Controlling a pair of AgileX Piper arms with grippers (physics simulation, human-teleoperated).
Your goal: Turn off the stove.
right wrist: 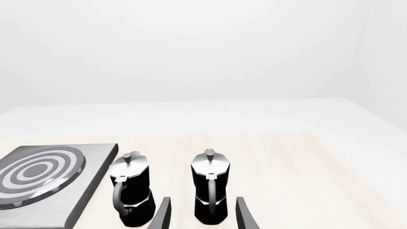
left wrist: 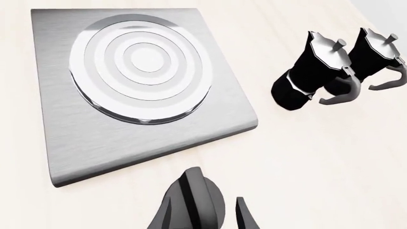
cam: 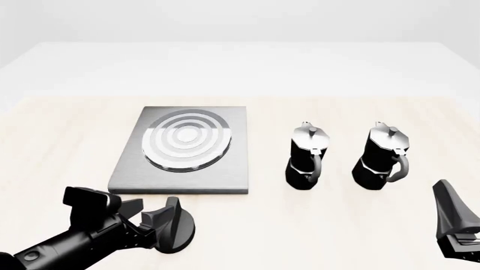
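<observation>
The stove (cam: 188,166) is a flat brushed-grey square plate with concentric silver burner rings, left of centre on the table. Its round black ridged knob (cam: 176,226) sits apart on the table, just in front of the plate. My left gripper (cam: 154,220) comes in from the lower left and is open at the knob's near-left side. In the left wrist view the knob (left wrist: 190,202) fills the space beside one finger (left wrist: 247,218), with a small gap between them; the other finger is on the other side of the knob's ridge. My right gripper (cam: 453,222) is open and empty at the front right.
Two black-and-silver moka pots (cam: 307,157) (cam: 386,157) stand upright to the right of the stove. The right wrist view shows them (right wrist: 130,191) (right wrist: 210,186) just beyond the right gripper (right wrist: 203,217). The light wood table (cam: 315,225) runs back to a white far edge.
</observation>
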